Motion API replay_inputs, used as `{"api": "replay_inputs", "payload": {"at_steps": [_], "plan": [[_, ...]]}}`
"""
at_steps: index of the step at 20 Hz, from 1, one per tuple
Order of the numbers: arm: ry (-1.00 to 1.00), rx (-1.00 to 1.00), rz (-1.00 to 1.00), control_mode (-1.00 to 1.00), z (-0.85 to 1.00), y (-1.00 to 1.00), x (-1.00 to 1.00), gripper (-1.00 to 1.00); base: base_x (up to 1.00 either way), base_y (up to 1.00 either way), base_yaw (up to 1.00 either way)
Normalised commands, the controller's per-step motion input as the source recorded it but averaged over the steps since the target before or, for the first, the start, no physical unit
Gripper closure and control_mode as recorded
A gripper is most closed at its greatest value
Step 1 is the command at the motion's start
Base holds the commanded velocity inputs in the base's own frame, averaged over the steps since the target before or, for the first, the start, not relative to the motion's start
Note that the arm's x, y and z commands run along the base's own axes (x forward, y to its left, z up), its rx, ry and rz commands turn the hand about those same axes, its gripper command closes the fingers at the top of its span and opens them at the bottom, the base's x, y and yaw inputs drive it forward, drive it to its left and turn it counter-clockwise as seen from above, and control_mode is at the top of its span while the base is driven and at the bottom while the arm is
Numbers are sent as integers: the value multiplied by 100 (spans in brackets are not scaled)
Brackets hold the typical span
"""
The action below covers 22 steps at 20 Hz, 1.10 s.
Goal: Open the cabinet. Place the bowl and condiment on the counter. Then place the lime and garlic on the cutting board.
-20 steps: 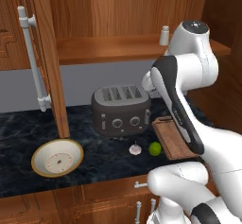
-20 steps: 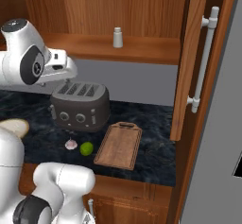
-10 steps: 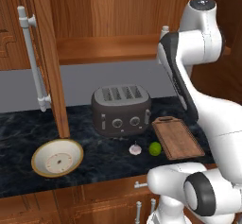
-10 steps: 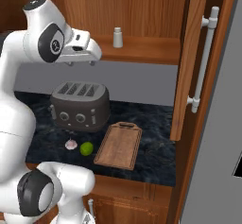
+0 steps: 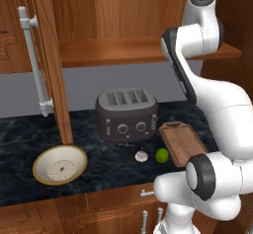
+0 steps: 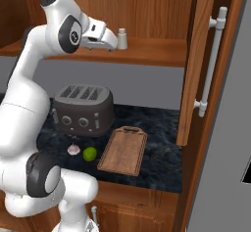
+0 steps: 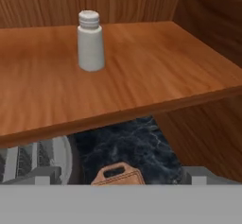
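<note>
The cabinet stands open, with its left door [image 5: 49, 60] and right door [image 6: 198, 64] swung out. On its wooden shelf [image 7: 142, 81] stands the condiment, a grey-white shaker [image 7: 90, 41] [image 6: 122, 39]. My gripper [image 6: 113, 44] [image 7: 122, 176] is open and empty at shelf height, just short of the shaker. The bowl [image 5: 60, 165] rests on the black counter [image 5: 20, 144] at the left. The garlic [image 5: 142, 155] [image 6: 73, 150] and the lime [image 5: 162, 155] [image 6: 89, 153] lie side by side on the counter, in front of the toaster. To their right is the cutting board [image 6: 123, 150] [image 5: 183, 143].
A dark grey toaster [image 5: 127, 114] [image 6: 82, 109] stands at the back of the counter under the shelf. The open doors with long silver handles [image 5: 34, 60] [image 6: 211, 64] flank the work area. A grey appliance side [image 6: 230, 177] closes off the right.
The arm has risen from toaster height to the shelf, and the open gripper has moved right to the shaker. Nothing on the counter has moved.
</note>
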Motion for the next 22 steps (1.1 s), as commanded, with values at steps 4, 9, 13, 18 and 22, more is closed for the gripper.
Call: {"api": "replay_inputs", "payload": {"at_steps": [4,9,13,18,22], "plan": [[0,0,-1,-100,-20,-1,99,-100,0,0,0],[-4,0,0,-100,-11,-11,87,-100,0,0,0],[-6,0,0,-100,0,-17,61,-100,0,0,0],[-2,0,0,-100,-5,-14,54,-100,0,0,0],[-1,0,0,-100,-4,-3,50,-100,0,0,0]]}}
